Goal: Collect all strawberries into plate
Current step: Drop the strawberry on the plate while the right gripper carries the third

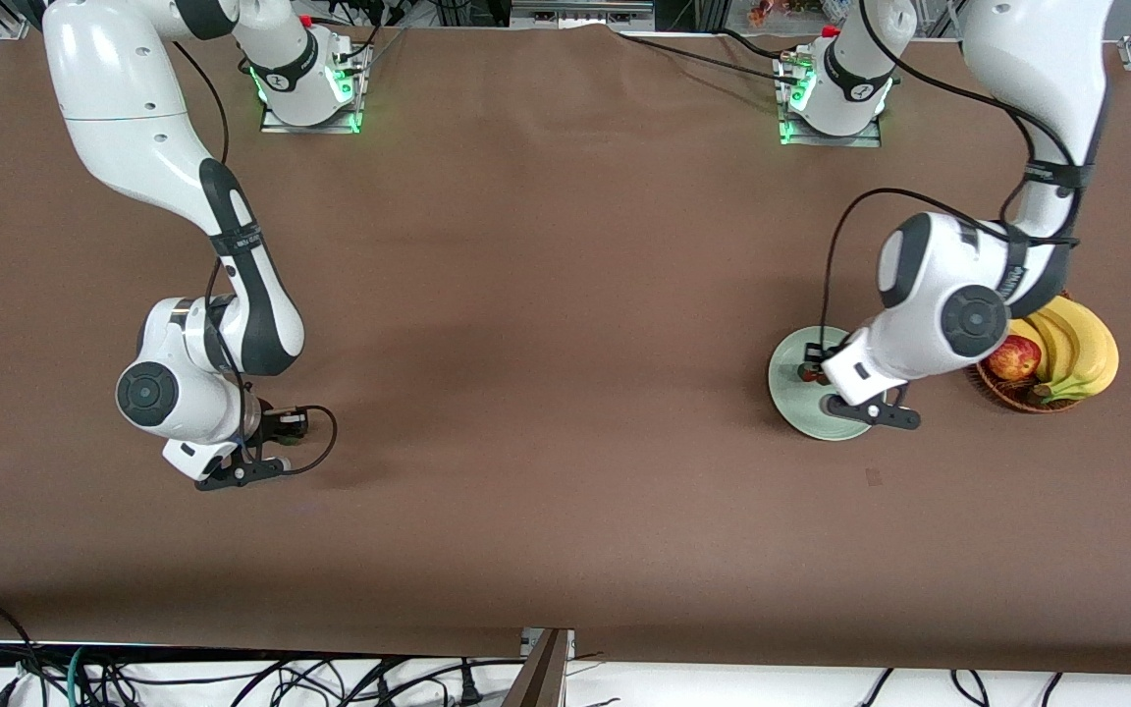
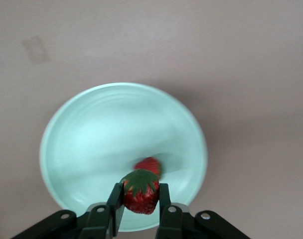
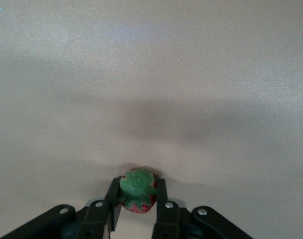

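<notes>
- Nearest the front camera, in the lower left of the front view, the right gripper [image 1: 249, 469] is seen low over the bare brown desk [image 1: 546, 393]. At centre right of the same view the left gripper [image 1: 870, 407] is held over the mint-green plate [image 1: 789, 393], where a red berry [image 1: 809, 372] is partly visible beside the wrist. A wicker basket [image 1: 1017, 398] with an apple [image 1: 1014, 357] and bananas [image 1: 1076, 349] is seen just beside the plate.
- At the bottom centre of the left wrist view, a strawberry [image 2: 140, 191] is pinched between the left jaws above the plate's inner area. A second strawberry [image 2: 149, 166] is seen lying in the plate, toward its lower middle.
- At the bottom centre of the right wrist view, the third strawberry [image 3: 138, 190] is clamped by the closed right jaws, at or just above the desk.
- Risk is judged on both sides: the left berry is held well above the plate, so if released there it could bounce or roll off onto the desk. The right berry must be carried across the whole desk, and a grip on so small and soft a fruit could slip or crush it.
</notes>
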Available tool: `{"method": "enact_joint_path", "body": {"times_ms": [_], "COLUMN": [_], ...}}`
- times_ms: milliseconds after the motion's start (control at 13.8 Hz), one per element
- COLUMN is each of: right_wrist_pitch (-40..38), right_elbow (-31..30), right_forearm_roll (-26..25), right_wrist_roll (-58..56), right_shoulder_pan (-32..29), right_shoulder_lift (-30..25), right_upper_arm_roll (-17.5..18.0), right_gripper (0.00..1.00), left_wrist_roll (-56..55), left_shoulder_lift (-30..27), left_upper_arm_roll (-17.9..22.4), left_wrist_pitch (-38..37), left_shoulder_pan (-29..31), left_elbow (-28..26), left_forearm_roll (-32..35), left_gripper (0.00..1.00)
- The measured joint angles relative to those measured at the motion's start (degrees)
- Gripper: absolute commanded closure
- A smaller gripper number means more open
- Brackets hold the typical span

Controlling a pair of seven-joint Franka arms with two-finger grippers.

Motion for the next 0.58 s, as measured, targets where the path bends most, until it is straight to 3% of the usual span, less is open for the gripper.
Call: {"method": "enact_joint_path", "body": {"times_ms": [290, 362, 435, 507, 579], "right_wrist_pitch": [0.88, 0.92, 0.96, 1.01, 1.04], "right_elbow": [0.84, 1.55, 2.44, 3.45, 4.66], "right_forearm_roll": [0.23, 0.39, 0.45, 0.47, 0.49], "right_wrist_roll": [2.09, 5.24, 9.69, 15.18, 21.72], "right_shoulder_pan": [0.79, 1.51, 2.60, 4.06, 6.15], "right_shoulder_lift": [-0.26, -0.36, -0.35, -0.30, -0.07], "right_upper_arm_roll": [1.44, 2.64, 4.11, 5.71, 7.15], "right_gripper": [0.93, 0.93, 0.92, 0.92, 0.92], "left_wrist_roll": [6.42, 6.43, 6.47, 6.55, 6.61], "left_shoulder_lift": [1.58, 1.84, 2.03, 2.08, 2.07], "left_upper_arm_roll": [0.00, 0.00, -0.01, -0.01, -0.02], "left_wrist_pitch": [6.64, 10.23, 13.41, 15.40, 16.30], "left_shoulder_pan": [3.18, 3.22, 3.25, 3.27, 3.30], "left_elbow": [-4.86, -7.21, -9.42, -10.95, -11.72], "left_forearm_roll": [5.25, 5.96, 6.11, 6.11, 6.12], "left_gripper": [0.86, 0.77, 0.60, 0.10, 0.00]}}
